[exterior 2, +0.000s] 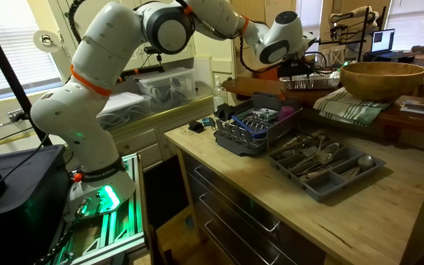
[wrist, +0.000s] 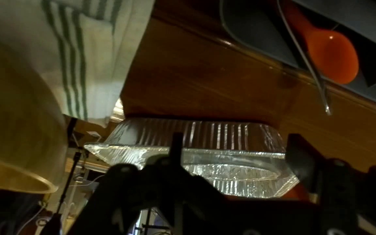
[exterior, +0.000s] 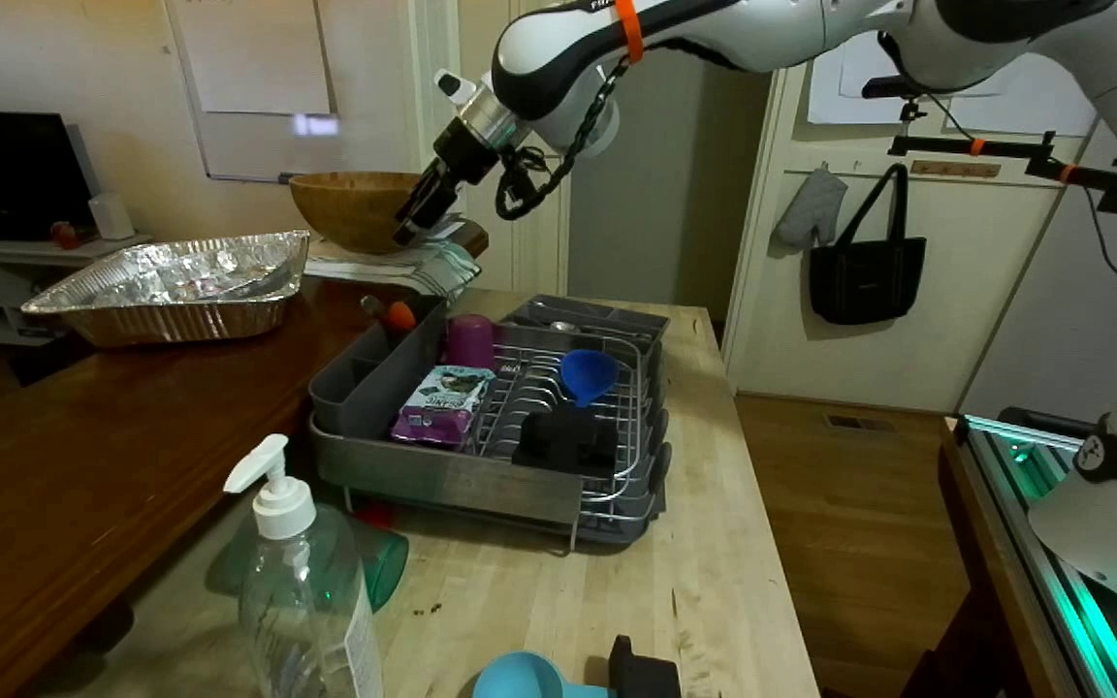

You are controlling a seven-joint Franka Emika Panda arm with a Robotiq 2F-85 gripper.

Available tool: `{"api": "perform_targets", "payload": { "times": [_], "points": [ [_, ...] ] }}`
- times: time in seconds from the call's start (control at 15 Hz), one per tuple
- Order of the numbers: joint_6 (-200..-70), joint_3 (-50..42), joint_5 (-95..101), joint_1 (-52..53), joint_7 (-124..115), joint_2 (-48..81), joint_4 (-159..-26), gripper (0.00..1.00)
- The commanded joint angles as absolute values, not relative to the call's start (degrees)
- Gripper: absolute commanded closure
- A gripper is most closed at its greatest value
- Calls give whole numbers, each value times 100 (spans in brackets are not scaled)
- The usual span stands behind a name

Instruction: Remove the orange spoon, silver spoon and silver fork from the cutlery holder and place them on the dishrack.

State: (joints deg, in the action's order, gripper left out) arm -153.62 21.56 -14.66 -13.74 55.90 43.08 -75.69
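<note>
The orange spoon (exterior: 399,316) stands bowl-up in the grey cutlery holder (exterior: 350,383) at the dishrack's side. It also shows in the wrist view (wrist: 333,55) at upper right. A thin silver utensil (wrist: 312,65) leans out beside it, seen edge-on; I cannot tell whether it is a spoon or a fork. No second silver piece shows clearly in the holder. The dishrack (exterior: 452,485) is a silver wire rack on a dark grey tray. My gripper (exterior: 408,231) is open and empty, raised above and beyond the holder; its fingers (wrist: 238,147) are apart in the wrist view.
A foil pan (exterior: 185,315) and wooden bowl (exterior: 350,208) on a striped towel (exterior: 423,267) stand on the raised wooden ledge. The rack holds a purple cup (exterior: 470,341), a packet (exterior: 447,397) and a blue utensil (exterior: 589,374). A cutlery tray (exterior 2: 326,184) holds several silver utensils.
</note>
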Motion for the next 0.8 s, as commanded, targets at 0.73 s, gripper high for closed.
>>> {"api": "perform_targets", "payload": {
  "times": [0.73],
  "points": [
    [-15197, -1006, 1446, -333, 1559, 2937, -10029, 0]
  ]
}}
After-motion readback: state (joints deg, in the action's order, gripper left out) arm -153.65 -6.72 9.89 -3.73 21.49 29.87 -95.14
